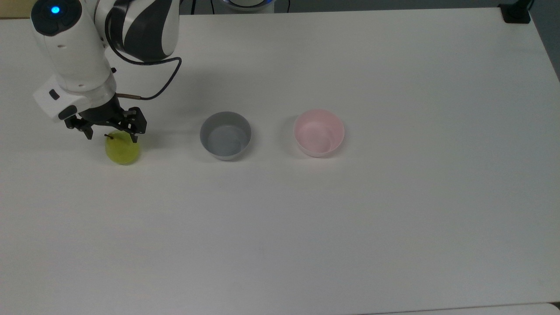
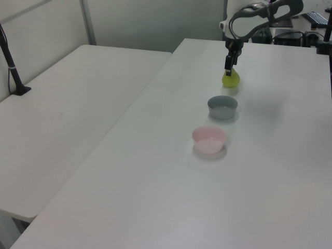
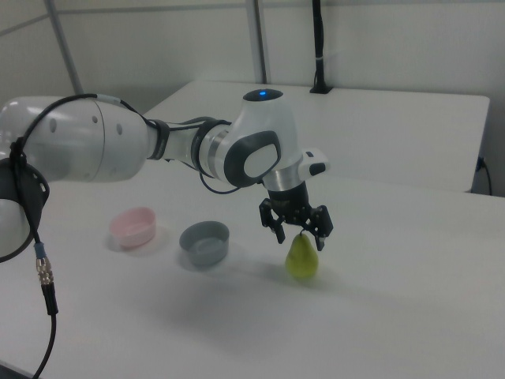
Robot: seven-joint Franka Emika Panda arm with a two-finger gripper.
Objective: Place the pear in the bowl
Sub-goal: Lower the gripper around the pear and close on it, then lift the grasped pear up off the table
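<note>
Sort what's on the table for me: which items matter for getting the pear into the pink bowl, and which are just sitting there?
Part of the job:
- pear, standing on the table
- pink bowl, empty
- gripper, open, straddling the pear's top

Just lying about:
- grey bowl, empty, between the pear and the pink bowl

even, diffuse overhead light, bright, no hard glare on the white table (image 1: 393,218). shadows soft and faint: a smudge on the top view's right of the gripper (image 1: 111,136), thin crescents under the grey bowl (image 1: 225,135) and the pink bowl (image 1: 319,132). slightly cool, greenish cast in the top view. left view is softer, far end hazy. right view shows a mild sheen on the white arm (image 3: 118,150).
</note>
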